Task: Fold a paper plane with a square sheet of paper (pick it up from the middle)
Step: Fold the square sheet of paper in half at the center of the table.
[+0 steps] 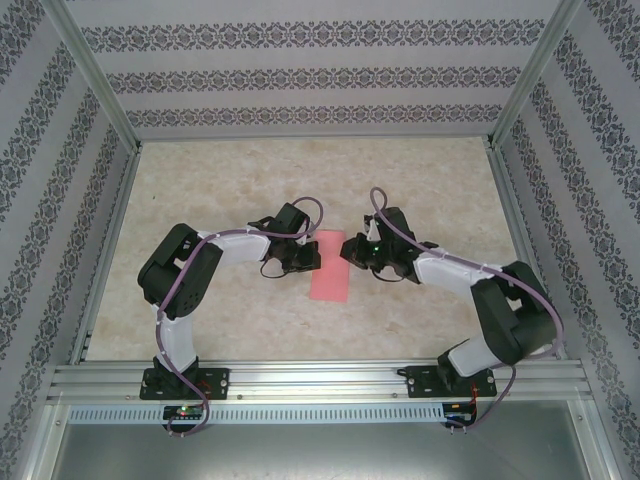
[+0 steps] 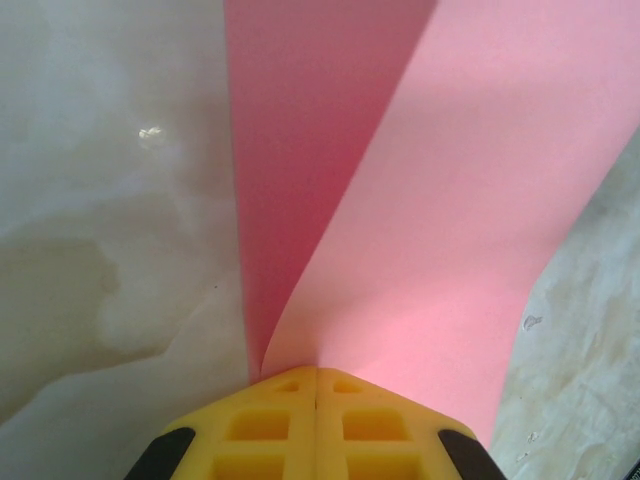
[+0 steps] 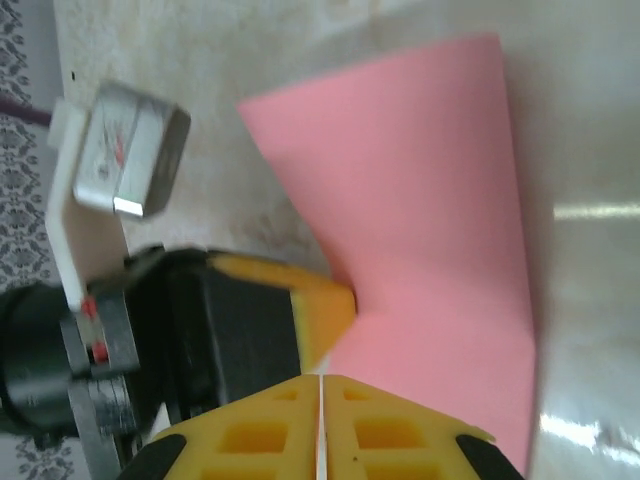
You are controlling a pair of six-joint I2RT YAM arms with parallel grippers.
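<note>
The square sheet of paper [image 1: 331, 272] is seen flat on the surface [image 1: 420, 180] between both end effectors, partly doubled over, with its long axis directed away from the arm bases. Its left edge is pinched in the fully closed left end effector [image 2: 316, 371]. The right end effector [image 3: 320, 377] is nearly closed, its tips raised above the table, though a grip cannot be confirmed.

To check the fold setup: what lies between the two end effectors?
Between the left end effector and the right end effector lies the paper, seen in the top view.
</note>
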